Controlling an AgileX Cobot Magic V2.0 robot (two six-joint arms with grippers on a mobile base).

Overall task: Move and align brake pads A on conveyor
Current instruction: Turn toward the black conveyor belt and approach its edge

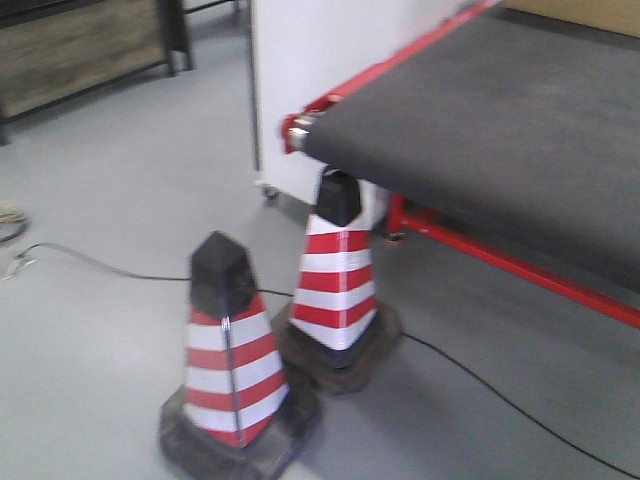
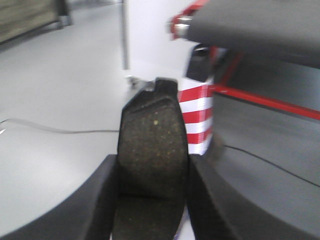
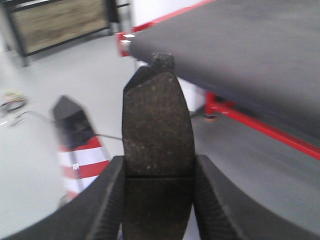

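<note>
**Plainly two pads in hand, none seen on the belt**

On the left, the left gripper [image 2: 153,167] was closed to a pad's width on the left-hand pad [image 2: 152,132]. The pad stood upright between the fingers, its speckled dark friction face toward the wrist camera and a small tab at its top. On the right, the right gripper [image 3: 158,167] clamped the right-hand pad [image 3: 157,117] the same way, with a groove crossing the face low down between the fingers. Both pads hung over the grey floor, short of the conveyor [image 1: 500,110], and the stretch of belt we could see carried no pad.

We judged the pads stiff and dense for their size, unlikely to flex or crush. The gritty face should give the fingers good purchase. Each was pinched across its narrow width on the long edges, low on the pad. That grip looked sound to us, though the long overhang above the fingers might let a pad pivot if it knocked the belt's edge.

We saw no bin or tray in any view, only the edge of a cardboard box at the far side of the belt. In the front view, from left to right, stood the near cone [image 1: 232,350], the far cone [image 1: 338,280] and then the belt on its red frame [image 1: 520,265].
</note>
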